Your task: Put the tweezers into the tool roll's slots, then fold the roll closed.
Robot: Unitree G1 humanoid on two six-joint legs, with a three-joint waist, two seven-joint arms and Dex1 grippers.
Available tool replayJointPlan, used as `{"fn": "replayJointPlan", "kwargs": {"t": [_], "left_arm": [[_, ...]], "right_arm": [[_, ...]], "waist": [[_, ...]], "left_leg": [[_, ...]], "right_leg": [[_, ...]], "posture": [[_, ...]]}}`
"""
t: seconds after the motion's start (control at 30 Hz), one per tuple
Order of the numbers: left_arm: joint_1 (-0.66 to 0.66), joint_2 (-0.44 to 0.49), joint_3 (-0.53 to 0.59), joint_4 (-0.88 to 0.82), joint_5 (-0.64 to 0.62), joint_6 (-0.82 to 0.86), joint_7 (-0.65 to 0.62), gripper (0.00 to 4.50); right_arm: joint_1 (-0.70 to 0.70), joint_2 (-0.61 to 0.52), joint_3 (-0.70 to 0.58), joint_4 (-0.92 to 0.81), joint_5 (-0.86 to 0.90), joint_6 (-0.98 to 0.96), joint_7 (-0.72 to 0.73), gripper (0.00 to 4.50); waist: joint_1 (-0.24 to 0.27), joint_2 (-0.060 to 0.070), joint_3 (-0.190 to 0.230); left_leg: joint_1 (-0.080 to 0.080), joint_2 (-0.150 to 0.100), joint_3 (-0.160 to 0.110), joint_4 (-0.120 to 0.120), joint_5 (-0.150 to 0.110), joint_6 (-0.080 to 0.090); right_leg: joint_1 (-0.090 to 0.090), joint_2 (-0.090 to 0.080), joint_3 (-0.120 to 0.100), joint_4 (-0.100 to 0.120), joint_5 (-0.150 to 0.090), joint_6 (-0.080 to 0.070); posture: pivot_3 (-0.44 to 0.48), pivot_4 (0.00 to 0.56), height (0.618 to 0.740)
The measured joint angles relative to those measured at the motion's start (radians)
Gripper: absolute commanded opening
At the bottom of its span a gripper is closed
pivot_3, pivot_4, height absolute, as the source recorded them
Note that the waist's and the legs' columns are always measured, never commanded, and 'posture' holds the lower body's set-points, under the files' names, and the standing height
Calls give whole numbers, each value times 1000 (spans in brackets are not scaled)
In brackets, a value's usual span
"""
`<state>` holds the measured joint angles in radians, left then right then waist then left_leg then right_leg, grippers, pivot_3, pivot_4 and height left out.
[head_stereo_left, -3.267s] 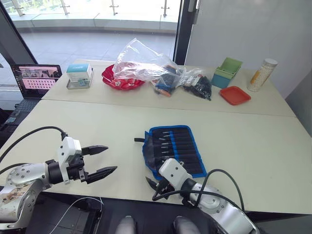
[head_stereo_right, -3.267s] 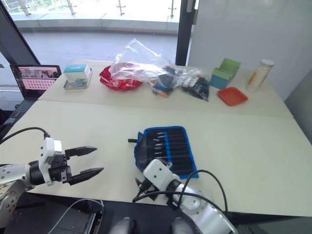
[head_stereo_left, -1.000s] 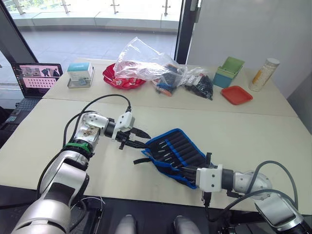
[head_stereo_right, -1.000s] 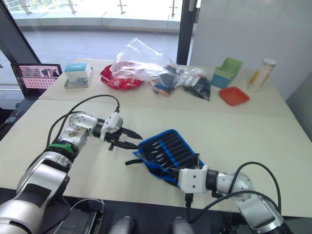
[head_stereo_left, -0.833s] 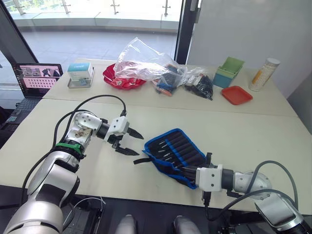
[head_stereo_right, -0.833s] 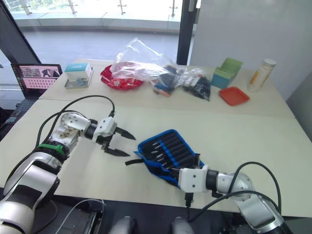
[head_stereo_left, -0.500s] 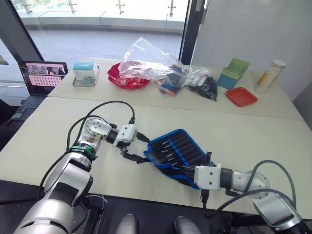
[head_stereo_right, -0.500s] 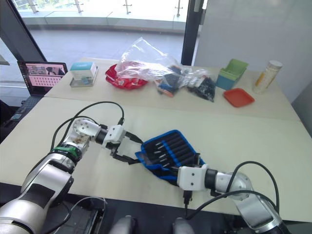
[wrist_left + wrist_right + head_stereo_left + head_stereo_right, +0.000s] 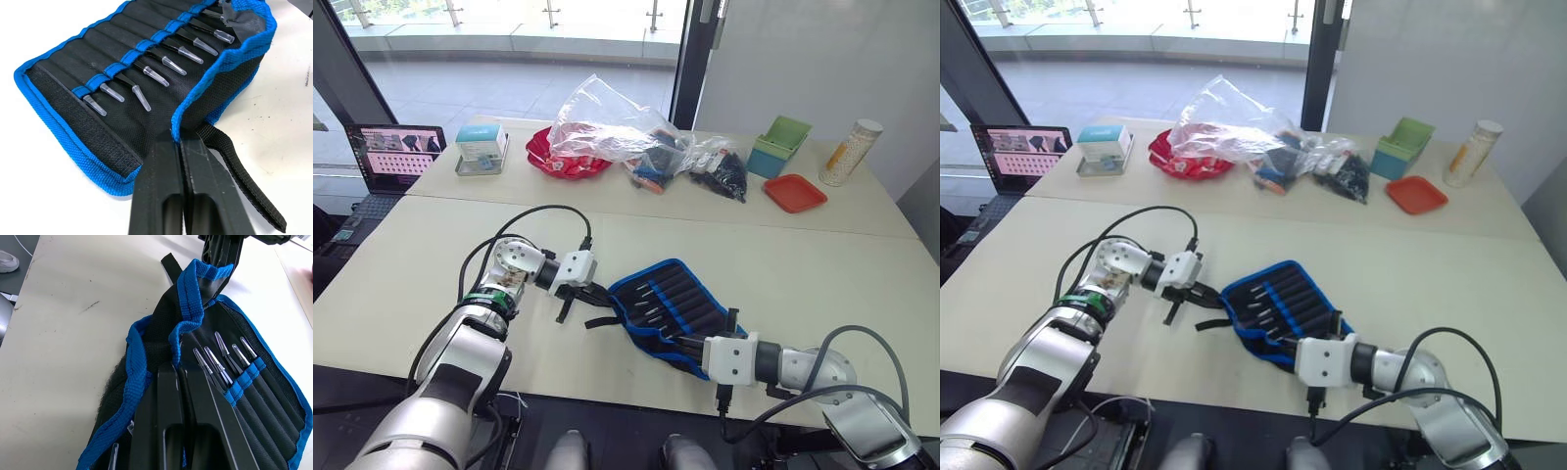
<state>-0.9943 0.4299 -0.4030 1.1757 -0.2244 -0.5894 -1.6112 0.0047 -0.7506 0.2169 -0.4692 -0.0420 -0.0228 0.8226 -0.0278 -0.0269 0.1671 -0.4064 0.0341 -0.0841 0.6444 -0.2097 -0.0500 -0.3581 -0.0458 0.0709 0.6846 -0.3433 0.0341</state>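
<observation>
So the tweezers (image 9: 166, 62) look already loaded, sitting side by side in the slots (image 9: 122, 68) with their clear-capped tips poking out past the blue band, which puts this at the folding step. The tool roll (image 9: 677, 305) lies open on the near table (image 9: 401, 264), just in front of the robot, tilted at an angle, with its black strap (image 9: 239, 178) trailing off the end toward the left arm. The left gripper (image 9: 591, 294) is clamped down on the blue edging at that strap end; in the left wrist view the two black fingers (image 9: 161, 196) are pressed together right on the hem, and the fabric there is bunched up a bit. The right gripper (image 9: 1285, 340) has the opposite near corner, fingers pinched tight on the fabric, and the right wrist view shows the blue edge lifted and curling over itself. Seems to me the next move needs both arms working together: one end carried up and over the row of tweezers while the other pins the roll down, otherwise the whole thing could just slide on the smooth tabletop. The clutter at the back, such as the plastic bag (image 9: 607, 122) and red tray (image 9: 794, 192), is well out of the way.
</observation>
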Motion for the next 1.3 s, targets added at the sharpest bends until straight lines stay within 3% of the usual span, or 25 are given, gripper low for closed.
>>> {"fn": "replayJointPlan", "kwargs": {"t": [0.13, 0.3, 0.47, 0.57, 0.67, 0.77, 1.0, 1.13, 1.3], "left_arm": [[3, 28, -55, -29, 0, -30, 0, 33], [72, 111, -116, -184, -69, 0, 1, 33], [223, 265, -144, -538, -205, 205, 7, 33], [369, 361, -104, -813, -255, 364, 25, 33], [507, 410, -37, -1031, -274, 497, 87, 33], [583, 415, 16, -1134, -272, 586, 151, 33], [608, 361, 69, -1178, -209, 731, 286, 33], [573, 315, 84, -1086, -167, 773, 318, 33], [530, 268, 96, -1011, -130, 804, 332, 33]], "right_arm": [[-3, -1, 3, 12, -64, -22, -20, 0], [-79, -34, 31, 140, -235, -162, -79, 0], [-187, -81, 86, 289, -401, -409, -176, 0], [-275, -75, 121, 387, -452, -545, -242, 0], [-357, -74, 148, 489, -488, -678, -292, 0], [-408, -71, 163, 563, -513, -765, -334, 0], [-462, -66, 157, 668, -478, -794, -340, 0], [-427, -60, 153, 616, -314, -653, -210, 0], [-358, -61, 123, 455, -86, -327, -12, 0]], "waist": [[-1, 0, 0], [-17, 0, 0], [-27, 1, 1], [-36, 3, 1], [-36, 3, 2], [-31, 3, 2], [-18, 4, 2], [-16, 4, 2], [-14, 4, 2]], "left_leg": [[0, 0, 0, 0, 0, 0], [1, 0, 0, 0, 0, 0], [2, 1, 0, -1, 0, 0], [2, 2, 0, -1, 0, 0], [3, 2, 0, 0, 0, 0], [3, 1, 0, 0, 0, 0], [3, 1, 1, 0, 0, 0], [2, 1, 1, 0, 0, 0], [2, 1, 0, 0, 0, 0]], "right_leg": [[0, 0, 0, 0, 0, 0], [0, 0, 0, 1, 0, 0], [0, 1, 1, 2, 0, 0], [0, 1, 1, 3, 0, 0], [0, 1, 1, 3, 0, 0], [0, 0, 2, 3, 0, 0], [0, 0, 2, 3, 0, 0], [0, 0, 2, 3, 0, 0], [0, 0, 1, 4, 0, 0]], "posture": [[0, 150, 723], [0, 150, 723], [0, 150, 723], [0, 150, 723], [0, 150, 723], [0, 150, 723], [0, 150, 723], [0, 150, 723], [0, 150, 723]]}}
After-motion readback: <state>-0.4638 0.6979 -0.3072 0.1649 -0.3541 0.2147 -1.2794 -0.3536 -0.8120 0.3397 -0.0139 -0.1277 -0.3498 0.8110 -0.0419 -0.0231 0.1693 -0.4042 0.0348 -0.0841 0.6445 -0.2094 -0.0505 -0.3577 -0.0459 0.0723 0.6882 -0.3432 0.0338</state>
